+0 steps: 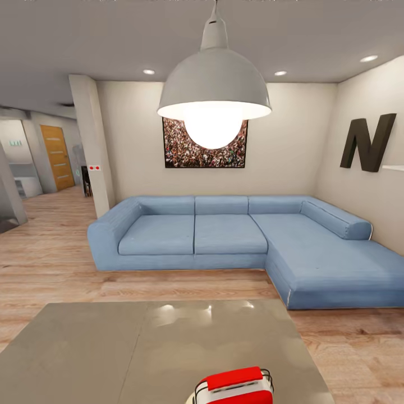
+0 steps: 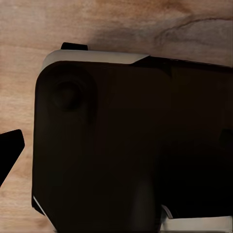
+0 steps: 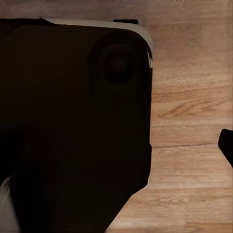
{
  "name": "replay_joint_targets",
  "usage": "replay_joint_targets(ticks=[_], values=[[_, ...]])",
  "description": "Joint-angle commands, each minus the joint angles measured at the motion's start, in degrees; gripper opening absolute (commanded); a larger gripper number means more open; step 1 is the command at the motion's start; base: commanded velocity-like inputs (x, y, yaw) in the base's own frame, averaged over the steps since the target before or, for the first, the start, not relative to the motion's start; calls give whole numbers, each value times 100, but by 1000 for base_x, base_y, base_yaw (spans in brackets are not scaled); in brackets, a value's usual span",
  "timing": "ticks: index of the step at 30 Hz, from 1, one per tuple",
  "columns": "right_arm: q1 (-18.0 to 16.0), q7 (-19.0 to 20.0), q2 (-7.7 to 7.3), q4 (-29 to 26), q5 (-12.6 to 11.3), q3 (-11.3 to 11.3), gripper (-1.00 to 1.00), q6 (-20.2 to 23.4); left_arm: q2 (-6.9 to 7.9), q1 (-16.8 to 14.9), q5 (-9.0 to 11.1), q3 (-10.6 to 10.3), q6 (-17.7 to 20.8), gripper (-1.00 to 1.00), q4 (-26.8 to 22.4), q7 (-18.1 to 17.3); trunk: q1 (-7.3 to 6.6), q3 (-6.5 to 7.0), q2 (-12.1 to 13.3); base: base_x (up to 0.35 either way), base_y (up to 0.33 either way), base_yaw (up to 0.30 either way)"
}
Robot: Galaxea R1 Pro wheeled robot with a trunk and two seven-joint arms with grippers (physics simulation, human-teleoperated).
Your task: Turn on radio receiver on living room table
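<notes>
Red rounded radio receiver [image 1: 234, 387] sits at the glossy grey table's [image 1: 112, 348] near edge.
Open wood floor [image 1: 50, 264] separates table and blue L-shaped sofa [image 1: 235, 241]; jaw states cannot be told.

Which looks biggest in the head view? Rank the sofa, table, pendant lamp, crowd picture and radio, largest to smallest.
1. sofa
2. table, near the camera and cut by the frame
3. pendant lamp, hanging close, so enlarged
4. crowd picture, partly behind the lamp
5. radio receiver, cut off at the bottom edge
</notes>
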Motion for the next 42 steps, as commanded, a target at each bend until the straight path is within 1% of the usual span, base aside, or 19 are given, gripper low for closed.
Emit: replay_joint_targets(ticks=[1,7,33,42], values=[[0,-2,1,0,0,0,100,-4,0,0,0,0,0,100,0,0,-23,13,41,0,0,0],[0,-33,23,0,0,-2,100,-25,1,-1,0,2,0,100,0,0,-155,71,282,0,0,0],[0,-35,21,0,38,22,100,-17,8,1,0,-1,0,100,-4,0,-726,297,1325,0,0,0],[0,-35,14,0,37,24,100,-17,8,-2,0,7,0,100,-66,0,-726,214,1325,0,0,0]])
